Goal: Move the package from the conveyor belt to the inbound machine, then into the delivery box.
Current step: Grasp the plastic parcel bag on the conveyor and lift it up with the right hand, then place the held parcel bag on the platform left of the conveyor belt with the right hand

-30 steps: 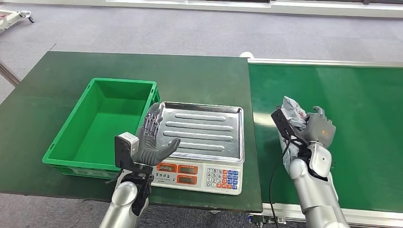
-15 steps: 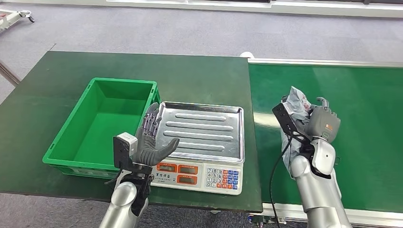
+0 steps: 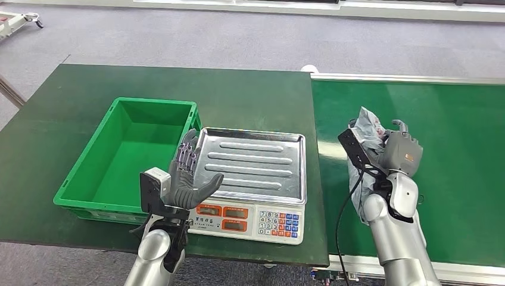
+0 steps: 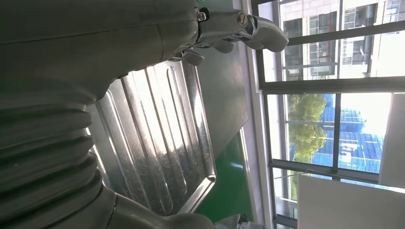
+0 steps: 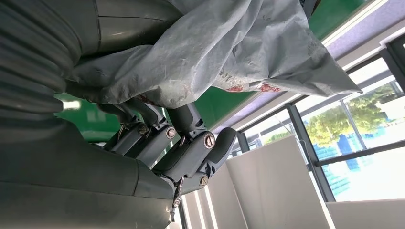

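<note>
While the right hand is closed around the grey package, the bag is held above the conveyor belt, its long axis running up and down through the grip. The scale tray lies well apart toward the robot's left. The left hand is held spread and empty, upright just beside the tray and the green box.

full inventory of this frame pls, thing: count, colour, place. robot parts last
package: 1, grey, in the right hand, above the belt
conveyor belt: 1, green, right side
scale: 1, steel tray with white keypad, table's near edge, between crate and belt
crate: 1, green, left of the scale
table: 1, dark green, left side
left hand: 1, grey, fingers spread, at the scale's left edge
right hand: 1, grey, grips the package
</note>
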`<state>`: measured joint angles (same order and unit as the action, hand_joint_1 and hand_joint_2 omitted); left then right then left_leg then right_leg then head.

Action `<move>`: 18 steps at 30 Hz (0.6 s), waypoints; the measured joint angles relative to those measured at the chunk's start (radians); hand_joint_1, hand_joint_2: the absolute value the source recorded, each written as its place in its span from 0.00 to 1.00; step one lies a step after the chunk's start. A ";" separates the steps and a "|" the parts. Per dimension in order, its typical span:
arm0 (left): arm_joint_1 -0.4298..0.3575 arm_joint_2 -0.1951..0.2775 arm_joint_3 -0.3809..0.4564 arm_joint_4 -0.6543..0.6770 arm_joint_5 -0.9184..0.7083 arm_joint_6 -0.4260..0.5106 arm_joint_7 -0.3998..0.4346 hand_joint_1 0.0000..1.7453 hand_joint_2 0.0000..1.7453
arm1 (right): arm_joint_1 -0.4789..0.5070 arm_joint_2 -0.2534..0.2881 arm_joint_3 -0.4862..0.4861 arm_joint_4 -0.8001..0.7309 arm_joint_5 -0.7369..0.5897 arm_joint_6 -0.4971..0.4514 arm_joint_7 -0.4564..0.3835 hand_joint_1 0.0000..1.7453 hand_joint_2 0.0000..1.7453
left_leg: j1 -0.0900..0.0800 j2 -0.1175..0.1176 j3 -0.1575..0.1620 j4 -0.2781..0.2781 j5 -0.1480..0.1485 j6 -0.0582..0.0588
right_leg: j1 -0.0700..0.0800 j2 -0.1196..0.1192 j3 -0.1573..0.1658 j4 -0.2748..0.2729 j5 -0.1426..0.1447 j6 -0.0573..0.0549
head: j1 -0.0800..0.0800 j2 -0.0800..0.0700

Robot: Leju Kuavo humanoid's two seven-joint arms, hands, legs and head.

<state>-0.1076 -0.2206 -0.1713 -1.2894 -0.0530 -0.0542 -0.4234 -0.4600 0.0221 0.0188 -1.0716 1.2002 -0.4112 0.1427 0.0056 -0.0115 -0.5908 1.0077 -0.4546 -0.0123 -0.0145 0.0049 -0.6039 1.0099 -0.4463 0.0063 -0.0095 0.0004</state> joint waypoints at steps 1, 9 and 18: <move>0.000 0.000 0.000 0.000 0.000 0.000 0.000 0.00 1.00 | 0.000 0.000 0.000 0.000 0.000 0.000 -0.001 1.00 1.00 | 0.000 0.000 0.000 0.000 0.000 0.000 | 0.000 0.000 0.000 0.000 0.000 0.000 | 0.000 0.000; 0.000 0.000 0.001 0.000 0.000 0.001 0.000 0.00 1.00 | -0.035 0.001 0.030 0.008 -0.033 0.021 -0.030 1.00 1.00 | 0.000 0.000 -0.001 0.000 0.000 0.000 | 0.000 0.000 0.000 0.000 0.000 0.000 | 0.000 0.000; 0.013 0.000 0.040 -0.008 0.001 0.026 -0.020 0.00 1.00 | -0.109 0.106 0.251 0.015 -0.098 0.155 -0.155 1.00 1.00 | 0.001 0.004 -0.001 -0.001 0.001 -0.002 | 0.003 0.004 -0.004 0.002 0.000 -0.002 | 0.000 0.000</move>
<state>-0.0948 -0.2209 -0.1317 -1.2976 -0.0521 -0.0282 -0.4439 -0.5689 0.1285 0.2701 -1.0563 1.1023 -0.2558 -0.0119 0.0063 -0.0072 -0.5918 1.0071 -0.4535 -0.0147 -0.0119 0.0090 -0.6076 1.0122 -0.4459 0.0043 -0.0097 0.0004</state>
